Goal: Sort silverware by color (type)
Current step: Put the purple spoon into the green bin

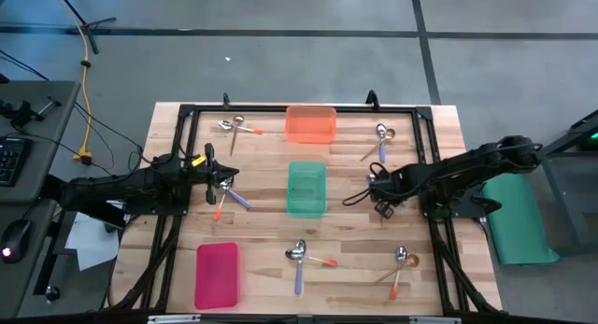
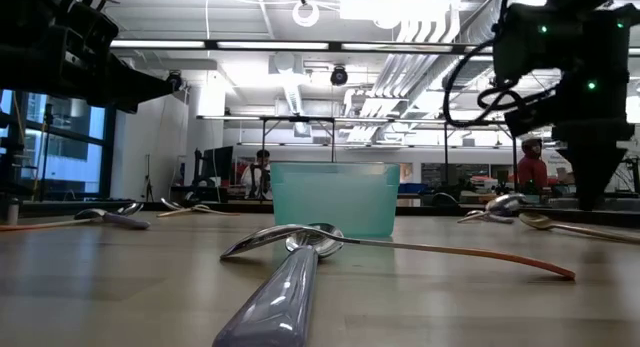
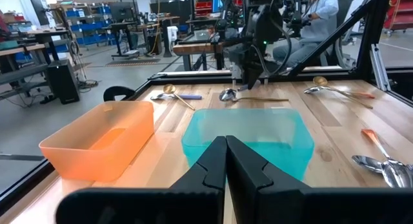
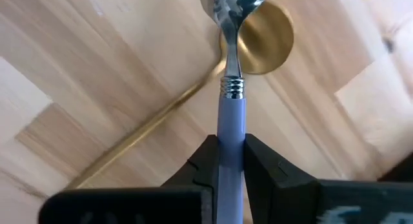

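The silverware lies in pairs about the table. At the middle right a spoon with a purple-blue handle point(image 1: 379, 148) lies beside an all-gold spoon point(image 1: 390, 134). My right gripper point(image 4: 231, 162) points down there and is shut on the purple-blue spoon point(image 4: 231, 114). In the high view that gripper point(image 1: 381, 186) sits at the end of the dark right arm. The spoon's shiny bowl point(image 4: 235, 4) shows over the gold spoon's bowl point(image 4: 268, 37). My left gripper point(image 3: 226, 146) is shut and held level at the left point(image 1: 232, 177), above an orange and a purple-blue spoon point(image 1: 227, 195). My right gripper pinches the purple-blue handle point(image 4: 231, 130) between its two fingers, some way behind the ribbed metal collar. The fingers come from above, pointing down, and lie across the handle. The bowl end reaches out over the gold bowl; whether it touches it I cannot tell.
An orange tray point(image 1: 310, 123) stands at the far middle, a green tray point(image 1: 306, 189) at the centre and a red tray point(image 1: 217, 273) near left. More spoon pairs lie far left point(image 1: 238, 126), far right, near middle point(image 1: 301, 259) and near right point(image 1: 400, 266). A black frame borders the table.
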Motion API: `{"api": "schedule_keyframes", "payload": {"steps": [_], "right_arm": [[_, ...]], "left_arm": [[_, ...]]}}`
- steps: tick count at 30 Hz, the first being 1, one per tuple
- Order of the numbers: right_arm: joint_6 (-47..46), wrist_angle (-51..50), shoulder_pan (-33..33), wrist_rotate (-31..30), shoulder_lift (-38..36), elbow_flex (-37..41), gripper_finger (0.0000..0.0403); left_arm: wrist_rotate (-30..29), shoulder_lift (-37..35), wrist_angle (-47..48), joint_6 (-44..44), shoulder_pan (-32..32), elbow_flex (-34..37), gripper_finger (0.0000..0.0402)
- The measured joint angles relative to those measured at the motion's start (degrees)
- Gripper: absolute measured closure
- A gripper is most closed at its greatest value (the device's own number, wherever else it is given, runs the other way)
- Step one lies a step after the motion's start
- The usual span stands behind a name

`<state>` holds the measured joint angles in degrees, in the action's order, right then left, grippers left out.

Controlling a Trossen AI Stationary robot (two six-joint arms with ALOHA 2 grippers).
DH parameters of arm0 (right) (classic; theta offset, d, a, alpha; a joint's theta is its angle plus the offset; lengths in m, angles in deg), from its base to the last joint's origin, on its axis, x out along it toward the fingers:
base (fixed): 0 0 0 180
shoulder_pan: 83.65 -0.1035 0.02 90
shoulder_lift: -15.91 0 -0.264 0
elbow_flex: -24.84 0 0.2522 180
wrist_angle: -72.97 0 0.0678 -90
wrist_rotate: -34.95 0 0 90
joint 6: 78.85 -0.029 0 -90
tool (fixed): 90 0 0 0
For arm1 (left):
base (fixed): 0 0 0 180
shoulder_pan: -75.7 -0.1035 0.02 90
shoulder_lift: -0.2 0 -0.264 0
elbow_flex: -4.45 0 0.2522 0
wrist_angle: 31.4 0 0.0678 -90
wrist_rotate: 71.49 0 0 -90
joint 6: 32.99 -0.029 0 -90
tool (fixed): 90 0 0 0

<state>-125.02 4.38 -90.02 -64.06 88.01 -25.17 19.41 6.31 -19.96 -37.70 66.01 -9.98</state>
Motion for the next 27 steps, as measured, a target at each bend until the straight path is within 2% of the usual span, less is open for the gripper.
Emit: {"api": "schedule_keyframes", "payload": {"steps": [7,11,20,27], "right_arm": [[0.07,-5.24,-0.03,-2.29,-0.09,-6.23,0.038],[0.09,-4.63,-1.13,-3.65,-0.09,-10.15,0.0386],[-3.37,6.32,-6.01,-5.28,-0.11,-15.78,0.0389],[-0.05,15.4,-8.81,-10.93,-0.06,-17.8,0.0389]], "left_arm": [[0.0,0.0,0.03,0.02,0.0,0.0,0.0402],[-0.01,0.0,0.12,0.15,0.0,0.0,0.0402],[-0.02,-0.01,0.21,0.15,0.0,0.0,0.0401],[-0.02,0.0,0.21,0.13,0.0,0.0,0.0402]]}}
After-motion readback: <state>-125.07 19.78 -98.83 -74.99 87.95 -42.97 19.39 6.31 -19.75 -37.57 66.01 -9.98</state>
